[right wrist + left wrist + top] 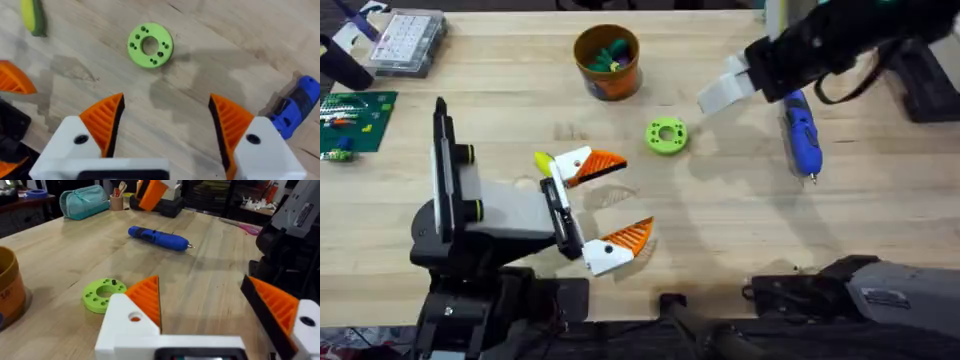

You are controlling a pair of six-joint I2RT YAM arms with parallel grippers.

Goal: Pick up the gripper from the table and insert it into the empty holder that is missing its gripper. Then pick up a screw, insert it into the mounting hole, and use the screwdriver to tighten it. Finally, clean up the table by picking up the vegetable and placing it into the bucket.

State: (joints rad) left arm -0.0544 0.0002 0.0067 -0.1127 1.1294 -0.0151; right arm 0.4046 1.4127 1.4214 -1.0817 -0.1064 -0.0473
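My left gripper (625,200) (200,287) is open with nothing between its two orange ribbed fingers. Its far finger, orange on a white block, has the yellow vegetable behind it on the table. The lime-green ring (667,135) (102,294) (150,45) lies flat on the table just beyond it. My right gripper (710,98) (167,125) hangs open above the table to the right of the ring. The blue screwdriver (801,135) (157,236) (295,107) lies under the right arm. The orange bucket (607,62) (7,292) stands at the back.
A clear parts box (408,40) and a green circuit board (350,120) lie at the far left. The bucket holds a few coloured pieces. A teal pouch (82,202) and scissors (245,227) lie off to the right side. Bare wood (740,220) spans the front middle.
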